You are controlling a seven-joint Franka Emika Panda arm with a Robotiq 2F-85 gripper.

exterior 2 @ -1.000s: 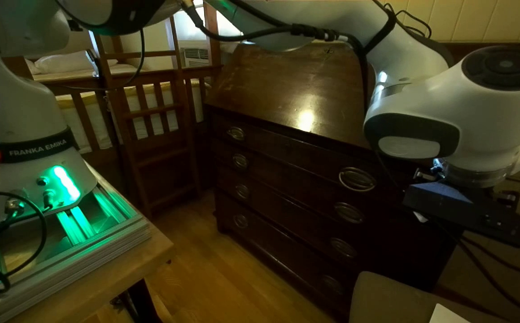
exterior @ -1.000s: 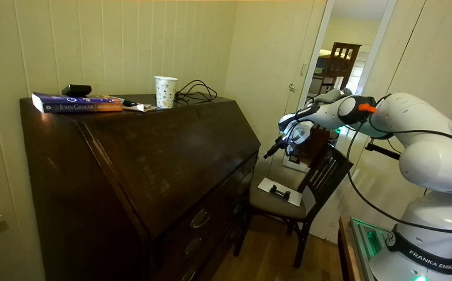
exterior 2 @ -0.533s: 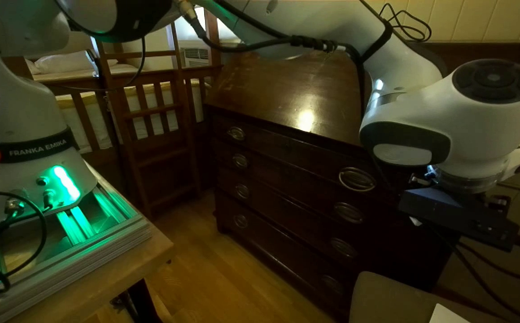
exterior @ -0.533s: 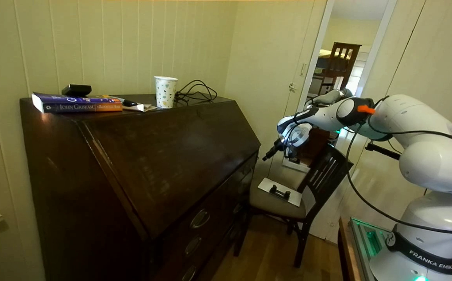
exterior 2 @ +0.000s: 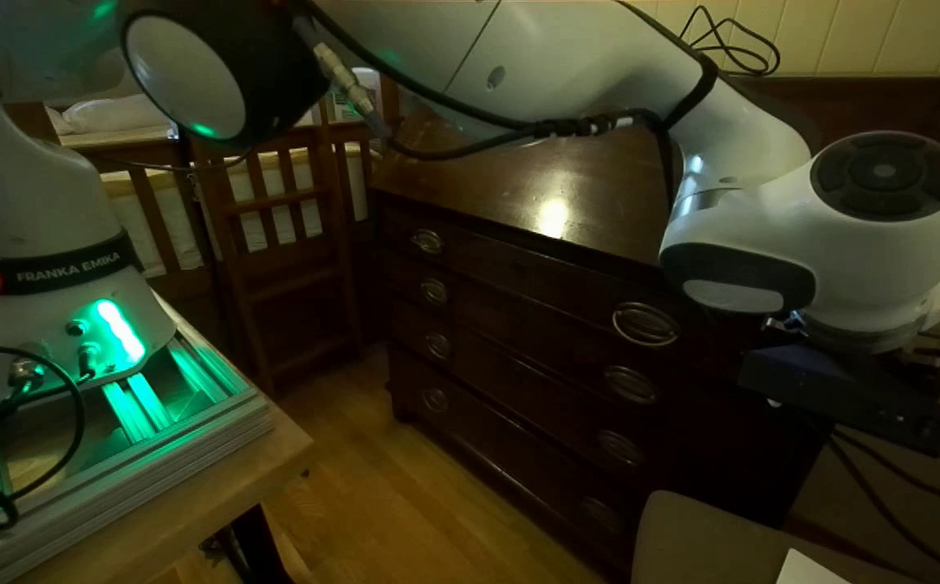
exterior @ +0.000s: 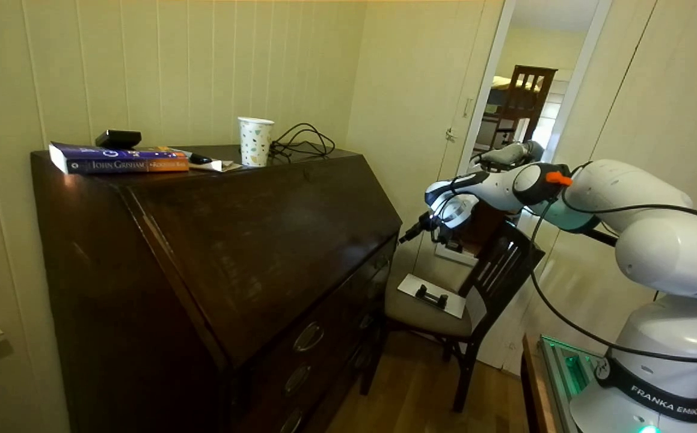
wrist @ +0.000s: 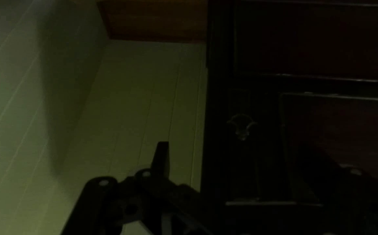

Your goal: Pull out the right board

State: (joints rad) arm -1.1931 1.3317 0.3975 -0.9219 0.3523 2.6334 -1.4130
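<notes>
In the dim wrist view the right board (wrist: 241, 163) shows as a narrow, dark upright face near the desk's side edge. A small brass pull (wrist: 242, 129) hangs on its upper part. My gripper (wrist: 236, 147) is open, its fingers (wrist: 162, 156) spread wide on either side of the board; the finger across from it is nearly lost in the dark. Nothing is held between them. In an exterior view the gripper (exterior: 402, 240) points down toward the desk's far front corner, close to it; touching or apart I cannot tell. My own arm covers the board in an exterior view.
The dark desk (exterior: 276, 240) has a slanted lid and drawers with brass handles (exterior 2: 645, 324). A chair (exterior: 426, 325) carrying a white plate with a black handle (exterior: 431, 296) stands below the gripper. A cup (exterior: 255, 142), book (exterior: 125, 161) and cables lie on top.
The arm has sunk a little at its elbow. The gripper has moved slightly toward the desk's corner, its fingers staying open. The desk and the things on it have not moved.
</notes>
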